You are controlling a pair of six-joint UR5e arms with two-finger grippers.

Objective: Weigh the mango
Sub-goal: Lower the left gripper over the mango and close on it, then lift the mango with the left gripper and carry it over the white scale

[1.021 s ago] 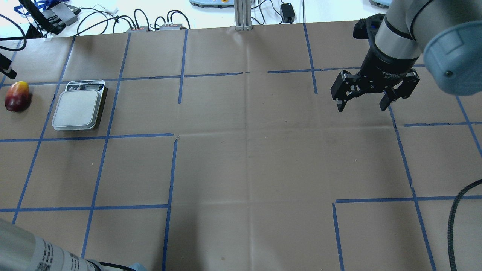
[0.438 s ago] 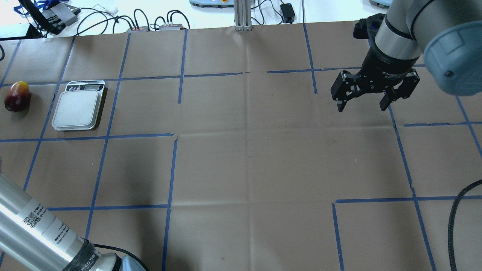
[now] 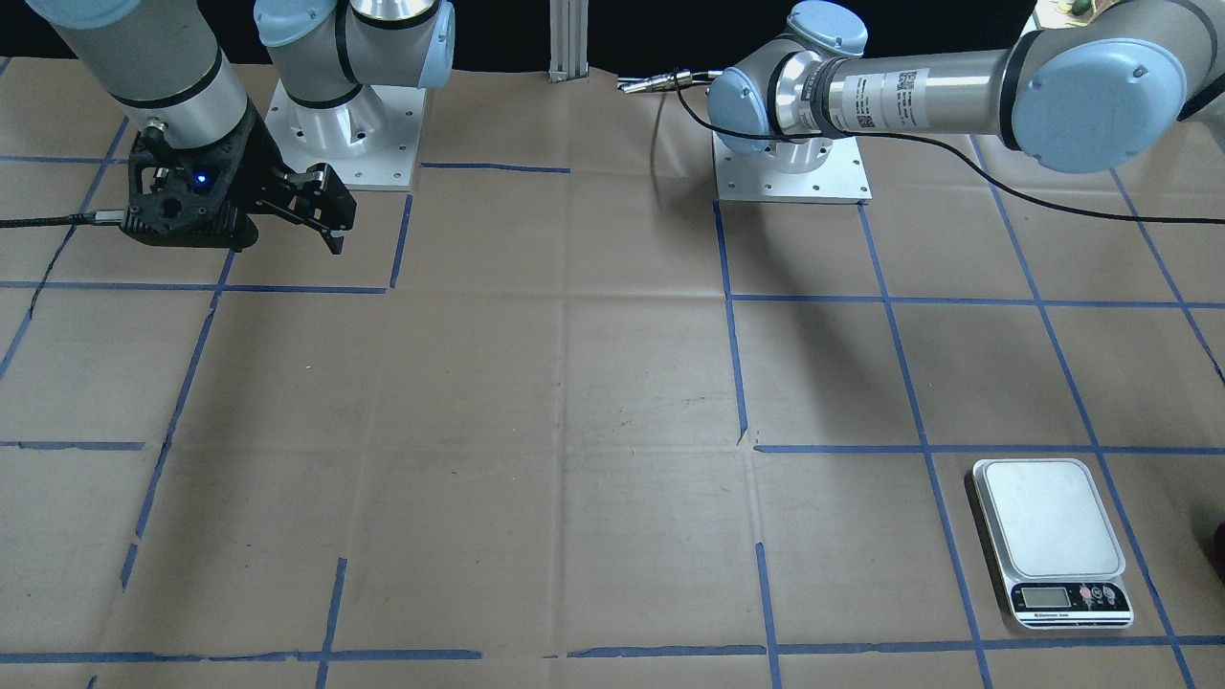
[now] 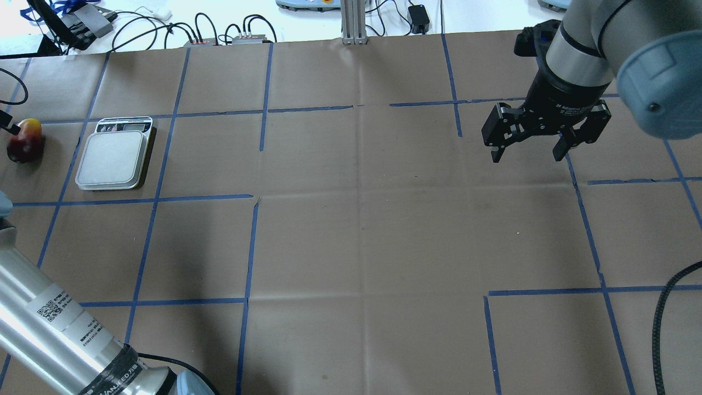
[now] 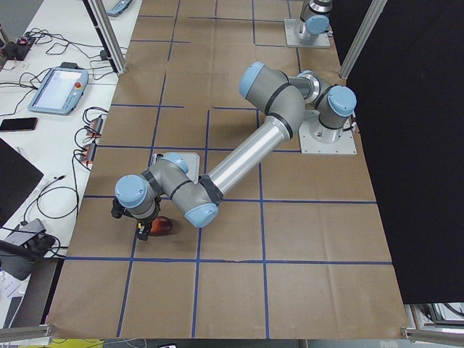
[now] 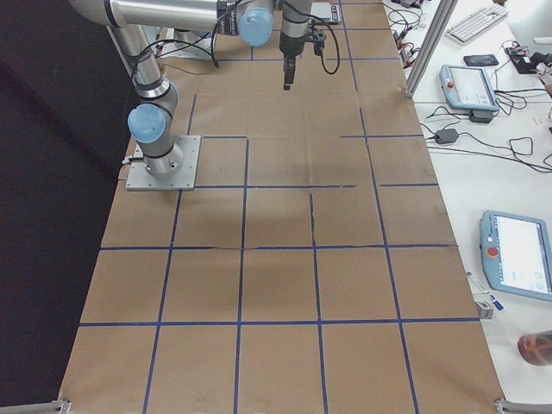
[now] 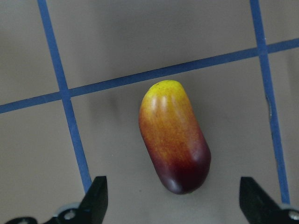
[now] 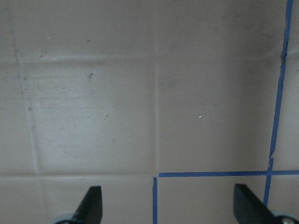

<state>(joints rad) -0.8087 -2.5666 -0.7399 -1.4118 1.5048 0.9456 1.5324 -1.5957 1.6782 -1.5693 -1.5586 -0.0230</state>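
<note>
Left wrist view: left claw (image 7: 175,203) spread wide, only fingertips (image 7: 97,198) showing at bottom edge. Mango (image 7: 174,135) on table (image 7: 140,42) just ahead of gap, dark end nearest claw, no contact. Overhead: left claw nearly all cut off at left edge; mango (image 4: 24,144) partly hidden by it; scale (image 4: 112,159) just beyond mango. Right claw (image 4: 529,147) wide, empty, well apart from both.
</note>
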